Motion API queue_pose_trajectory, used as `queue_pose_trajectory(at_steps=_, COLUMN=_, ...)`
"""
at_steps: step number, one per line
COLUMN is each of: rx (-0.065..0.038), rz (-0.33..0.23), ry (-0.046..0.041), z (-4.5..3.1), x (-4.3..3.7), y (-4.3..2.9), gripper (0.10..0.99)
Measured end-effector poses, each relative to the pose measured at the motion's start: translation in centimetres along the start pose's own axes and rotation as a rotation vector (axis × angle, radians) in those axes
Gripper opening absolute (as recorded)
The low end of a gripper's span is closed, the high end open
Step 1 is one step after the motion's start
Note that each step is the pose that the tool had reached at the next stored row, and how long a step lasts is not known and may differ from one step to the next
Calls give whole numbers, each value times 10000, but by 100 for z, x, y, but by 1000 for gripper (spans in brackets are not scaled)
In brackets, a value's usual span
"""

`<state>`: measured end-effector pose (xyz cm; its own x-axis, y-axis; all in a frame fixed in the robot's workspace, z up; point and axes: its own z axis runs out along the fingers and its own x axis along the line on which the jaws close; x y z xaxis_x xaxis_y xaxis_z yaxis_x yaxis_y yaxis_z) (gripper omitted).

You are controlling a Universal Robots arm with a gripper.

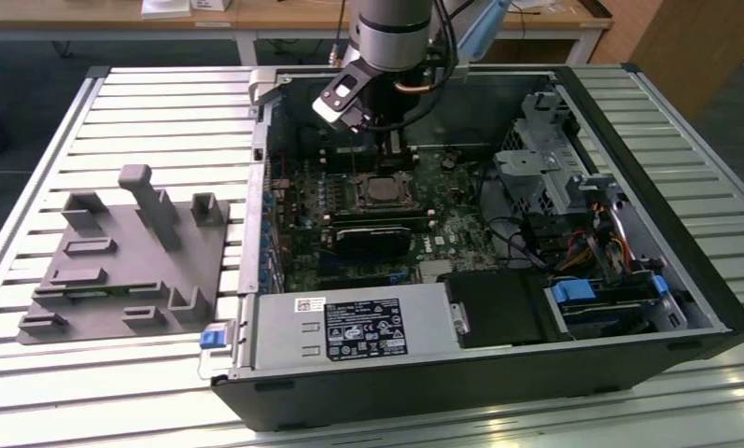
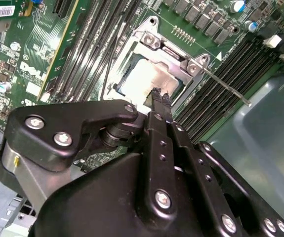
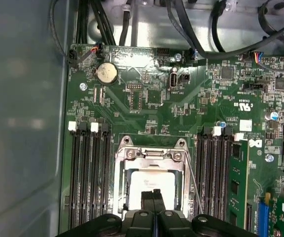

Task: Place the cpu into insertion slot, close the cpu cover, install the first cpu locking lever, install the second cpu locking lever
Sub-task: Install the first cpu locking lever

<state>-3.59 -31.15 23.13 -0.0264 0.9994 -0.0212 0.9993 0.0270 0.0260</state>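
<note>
Exterior overview from above, wrist close-ups (sharing cpu (image 2: pixel 146 81) (image 3: pixel 149 180))

- The board (image 3: pixel 146 113) is green
- The cpu (image 3: pixel 144 178) is pale silvery grey
- The gripper (image 2: pixel 160 97) is black
- The table (image 1: pixel 48 373) is light grey with stripes
- The clip (image 1: pixel 214 337) is blue

Robotics lab, slatted aluminium workbench (image 1: pixel 160 103), opened computer case (image 1: pixel 471 387), wooden desks (image 1: pixel 285 17)

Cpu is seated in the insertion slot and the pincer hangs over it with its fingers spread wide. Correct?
Not quite. The first wrist view shows the pincer shut, fingertips pressed together, not spread. The rest holds: it hangs over the seated cpu.
</note>
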Motion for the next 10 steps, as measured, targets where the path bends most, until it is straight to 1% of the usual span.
queue_pose_trajectory(at_steps=7, rx=1, rz=0, ry=-1, z=-1, x=0, y=-9, gripper=106)
queue_pose_trajectory(at_steps=8, rx=0, rz=0, ry=0, z=-9, x=0, y=-9, gripper=106)
queue_pose_trajectory(at_steps=10, rx=-1, rz=1, ry=1, z=-59, x=-1, y=-8, gripper=106)
